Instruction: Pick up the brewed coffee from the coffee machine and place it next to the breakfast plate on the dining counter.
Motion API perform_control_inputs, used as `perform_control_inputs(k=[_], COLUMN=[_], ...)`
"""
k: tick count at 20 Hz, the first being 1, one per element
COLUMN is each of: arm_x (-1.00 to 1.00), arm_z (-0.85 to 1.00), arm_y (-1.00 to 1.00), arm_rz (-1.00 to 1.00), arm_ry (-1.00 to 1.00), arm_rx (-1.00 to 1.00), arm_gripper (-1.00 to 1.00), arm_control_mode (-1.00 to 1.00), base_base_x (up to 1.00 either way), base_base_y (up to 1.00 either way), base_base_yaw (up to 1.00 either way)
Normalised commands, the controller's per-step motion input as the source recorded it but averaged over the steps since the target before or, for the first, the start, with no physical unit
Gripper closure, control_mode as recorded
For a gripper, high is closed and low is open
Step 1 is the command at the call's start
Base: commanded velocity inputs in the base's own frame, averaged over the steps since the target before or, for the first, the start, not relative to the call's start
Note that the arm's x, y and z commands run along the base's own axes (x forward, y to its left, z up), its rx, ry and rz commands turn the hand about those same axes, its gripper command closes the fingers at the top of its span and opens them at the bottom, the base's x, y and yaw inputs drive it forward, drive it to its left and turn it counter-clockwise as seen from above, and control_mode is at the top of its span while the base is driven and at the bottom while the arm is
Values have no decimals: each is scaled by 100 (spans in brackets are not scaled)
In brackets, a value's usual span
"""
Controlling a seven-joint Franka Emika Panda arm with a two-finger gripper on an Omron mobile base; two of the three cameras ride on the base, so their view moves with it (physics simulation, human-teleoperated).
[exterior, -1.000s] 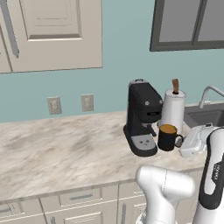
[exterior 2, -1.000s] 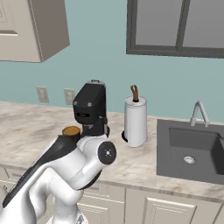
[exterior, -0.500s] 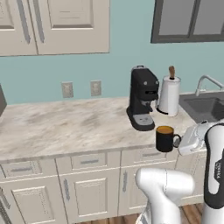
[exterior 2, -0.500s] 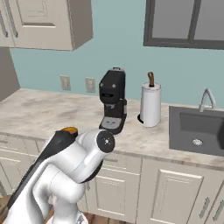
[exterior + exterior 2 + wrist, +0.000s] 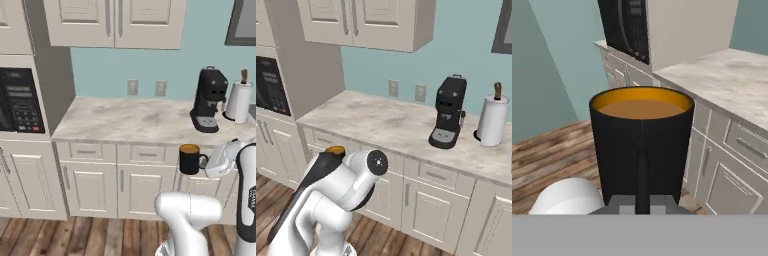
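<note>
The gripper (image 5: 209, 162) is clenched on the handle of the mug (image 5: 189, 159), carrying it upright in the air in front of the lower cabinets (image 5: 95, 182), off the bench (image 5: 135, 120) and below its edge. In the hand view the mug (image 5: 641, 150) sits square ahead, its handle running straight down to where the dark fingertips close around it, and the orange-brown coffee lies level just under the rim. Keeping the mug level is probably deliberate, so that nothing spills while the base drives. In the right base view only the orange rim of the mug (image 5: 335, 149) peeks over the arm's dark upper link. The coffee machine (image 5: 208, 100) stands farther off on the bench, to the right, with its base tray bare, so the pickup appears done. A white paper-towel roll (image 5: 237, 101) stands just right of the machine. Two wall sockets (image 5: 146, 87) sit on the teal wall behind the bench, and a black built-in oven panel (image 5: 17, 102) fills the tall cabinet at far left. The remaining job looks to be travel, then setting the mug down beside the breakfast plate.
</note>
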Motion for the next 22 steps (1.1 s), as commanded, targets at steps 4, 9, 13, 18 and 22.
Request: perform_control_inputs(k=[4, 9, 13, 18, 22], arm_x=[0, 0, 0, 0, 0], arm_z=[0, 0, 0, 0, 0], arm_y=[0, 0, 0, 0, 0], arm_rz=[0, 0, 0, 0, 0], arm_ry=[0, 0, 0, 0, 0], arm_rx=[0, 0, 0, 0, 0], arm_gripper=[100, 100, 100, 100, 100], arm_control_mode=[100, 100, 100, 100, 100], base_base_x=[-34, -24, -13, -15, -19], base_base_y=[81, 64, 6, 0, 0], base_base_yaw=[52, 66, 69, 75, 80])
